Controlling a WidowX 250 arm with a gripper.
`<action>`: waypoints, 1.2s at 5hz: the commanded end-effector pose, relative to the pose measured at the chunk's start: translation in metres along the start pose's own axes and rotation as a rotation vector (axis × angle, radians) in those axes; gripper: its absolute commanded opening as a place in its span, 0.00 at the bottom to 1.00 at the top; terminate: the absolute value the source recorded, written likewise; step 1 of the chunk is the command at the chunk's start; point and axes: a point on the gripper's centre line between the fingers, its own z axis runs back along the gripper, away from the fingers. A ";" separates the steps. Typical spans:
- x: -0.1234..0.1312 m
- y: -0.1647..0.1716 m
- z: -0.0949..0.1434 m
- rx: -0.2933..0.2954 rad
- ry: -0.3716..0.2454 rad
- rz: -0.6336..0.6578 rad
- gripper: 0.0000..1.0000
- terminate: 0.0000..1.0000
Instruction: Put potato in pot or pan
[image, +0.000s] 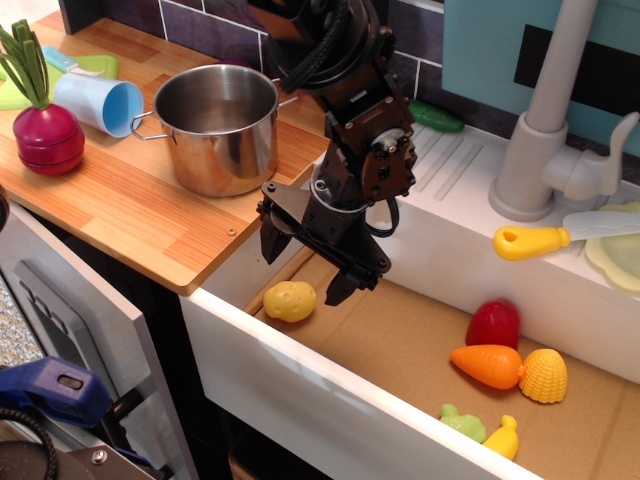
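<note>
The potato (290, 300) is a small pale-yellow lumpy oval lying on the cardboard floor of the sink at its near left corner. The pot (218, 127) is a shiny steel cylinder with two loop handles, standing upright and empty on the wooden counter, up and left of the potato. My gripper (305, 266) hangs just above and a little right of the potato, with its two black fingers spread apart and nothing between them. It does not touch the potato.
The white sink (300, 375) holds a red toy (492, 324), an orange carrot (487, 365), a ridged yellow shell toy (544, 376) and small green and yellow toys (480, 428). A light-blue cup (98, 102) and a radish toy (46, 135) lie on the counter. A grey faucet (550, 110) and a yellow-handled knife (545, 238) are at the right.
</note>
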 end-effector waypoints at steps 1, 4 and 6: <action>0.000 0.000 0.000 0.000 0.000 0.000 1.00 0.00; 0.016 0.002 -0.039 -0.001 -0.104 -0.023 1.00 0.00; 0.017 0.007 -0.060 -0.041 -0.127 -0.035 1.00 0.00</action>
